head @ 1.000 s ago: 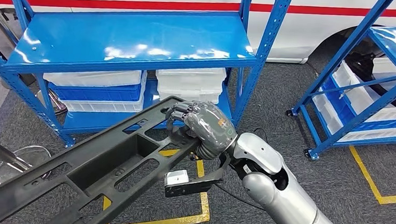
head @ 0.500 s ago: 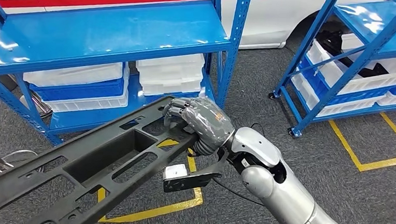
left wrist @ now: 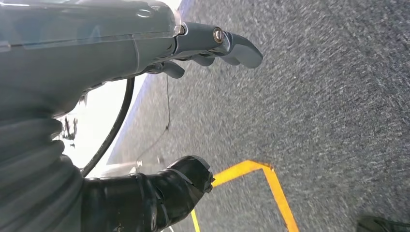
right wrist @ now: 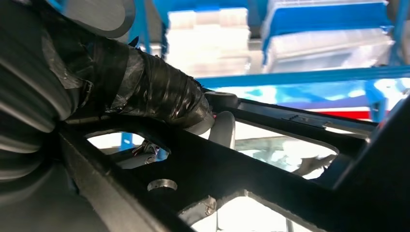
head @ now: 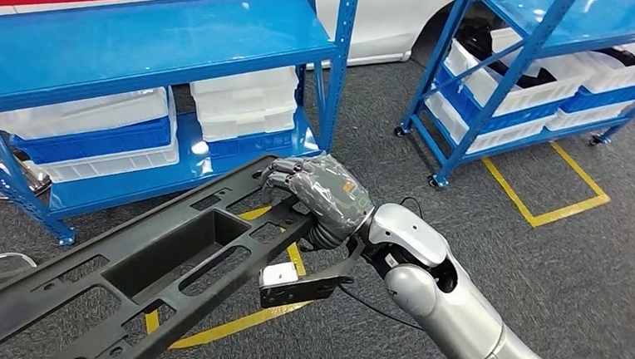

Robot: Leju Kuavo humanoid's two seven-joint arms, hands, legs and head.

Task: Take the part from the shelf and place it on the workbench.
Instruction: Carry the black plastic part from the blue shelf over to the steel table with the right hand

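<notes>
head view has swung since a second ago: the whole scene has slid left, so the blue shelf (head: 164, 45) sits further left, the second blue rack (head: 537, 76) now stands well inside the picture, and a yellow floor outline (head: 547, 189) beside it has come more fully into sight; this is the camera turning, not the things moving. the right hand (head: 317, 198) still grips the long black part (head: 150, 269) at its near end, fingers curled over the upper edge, and their pose against each other looks unchanged. the part hangs in the air in front of the shelf, slanting down toward the lower left, where it is cut off by the picture's edge. white and blue bins (head: 236, 100) lie on the shelf's lower level. right wrist view shows the taped dark fingers (right wrist: 154, 92) wrapped on the part's ribs, though the background is blurred. left wrist view shows the left hand (left wrist: 159, 116) over grey carpet (left wrist: 329, 96), fingers apart and nothing between them; its far side is hidden by the cover.
</notes>
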